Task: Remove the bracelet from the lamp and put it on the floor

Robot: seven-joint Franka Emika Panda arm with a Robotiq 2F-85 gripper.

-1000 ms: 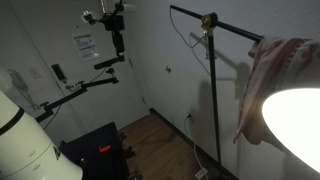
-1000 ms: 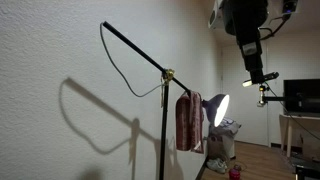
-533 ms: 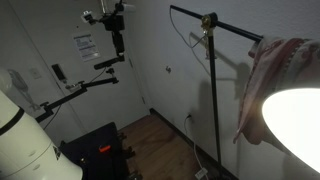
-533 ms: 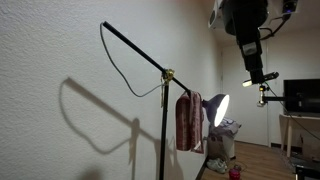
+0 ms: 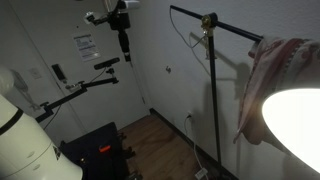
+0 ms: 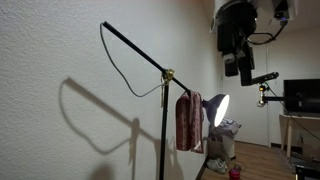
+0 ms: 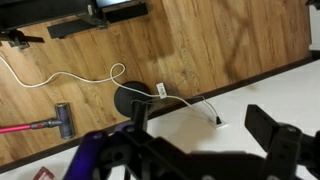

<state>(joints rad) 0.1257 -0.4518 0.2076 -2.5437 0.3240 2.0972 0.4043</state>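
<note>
The lamp pole [image 5: 212, 90] stands by the white wall with its slanted cross arm, brass joint [image 5: 208, 20] and glowing shade [image 5: 295, 125]; it also shows in the other exterior view [image 6: 164, 130]. A thin pale loop, which looks like the bracelet [image 5: 201, 37], dangles just under the joint. My gripper [image 5: 123, 45] hangs high up, well apart from the lamp, and is also seen near the ceiling [image 6: 240, 68]. In the wrist view its jaws [image 7: 205, 128] are open and empty above the wooden floor [image 7: 200, 40] and the lamp's round black base [image 7: 135, 100].
A pinkish-white cloth [image 5: 268, 80] hangs on the cross arm by the shade. A black-armed tripod stand [image 5: 80, 92] reaches across below my gripper. A white cord [image 7: 60, 78] runs to a wall outlet [image 7: 217, 122]. A grey tool head [image 7: 62, 118] lies on the planks.
My gripper has shifted a little toward the lamp and turned; in one exterior view it sits further left than before. The lamp, cloth and loop have not moved.
</note>
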